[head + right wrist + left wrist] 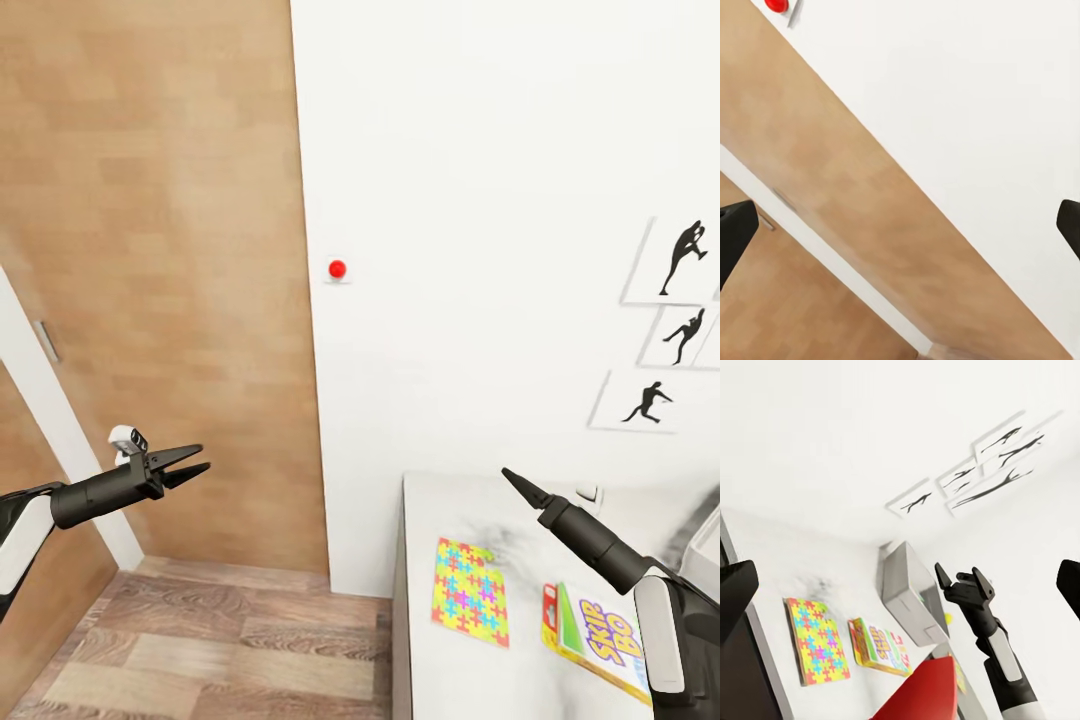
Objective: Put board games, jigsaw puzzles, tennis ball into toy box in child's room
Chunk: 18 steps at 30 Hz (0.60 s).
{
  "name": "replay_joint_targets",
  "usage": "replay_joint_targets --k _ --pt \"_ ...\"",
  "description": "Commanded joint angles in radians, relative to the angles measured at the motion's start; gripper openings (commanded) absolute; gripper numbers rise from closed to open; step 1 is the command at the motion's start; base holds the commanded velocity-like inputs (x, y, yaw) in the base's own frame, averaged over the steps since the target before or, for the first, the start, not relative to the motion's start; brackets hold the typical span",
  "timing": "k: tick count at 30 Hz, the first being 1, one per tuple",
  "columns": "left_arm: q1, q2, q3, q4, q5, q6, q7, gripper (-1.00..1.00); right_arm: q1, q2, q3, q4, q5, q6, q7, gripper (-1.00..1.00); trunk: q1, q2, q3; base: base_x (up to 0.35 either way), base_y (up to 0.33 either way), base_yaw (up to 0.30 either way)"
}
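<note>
The pale grey table stands at the lower right against the white wall. On it lie a bright multicoloured jigsaw puzzle and, to its right, the SKIP-BO board game. The left wrist view has the same puzzle and board game lying before the grey toy box. A small yellow-green spot beside the box may be the tennis ball. My right gripper hovers open above the table's far end, holding nothing. My left gripper is open and empty over the floor, left of the table.
A tall wooden door with a white frame fills the left. A red round button sits on the wall beside it. Framed silhouette pictures hang above the table. Wood floor lies below. A red object shows near the table.
</note>
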Motion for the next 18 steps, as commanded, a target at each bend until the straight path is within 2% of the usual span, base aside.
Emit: replay_joint_targets --k 1,10,18 --pt "-0.001 0.000 0.000 0.000 0.000 0.004 -0.003 1.00 -0.001 0.000 -0.001 0.001 -0.004 0.006 0.001 1.00 0.001 -0.002 -0.002 0.084 0.030 0.000" --pt "-0.001 0.000 0.000 0.000 0.000 0.004 -0.003 1.00 -0.001 0.000 -0.001 0.003 -0.004 0.006 0.004 1.00 0.001 -0.002 -0.002 0.141 -0.054 -0.016" --pt "-0.001 0.000 0.000 0.000 0.000 0.004 -0.003 1.00 -0.001 0.000 -0.001 0.003 -0.006 0.007 0.004 1.00 0.001 -0.002 0.000 0.024 -0.015 -0.206"
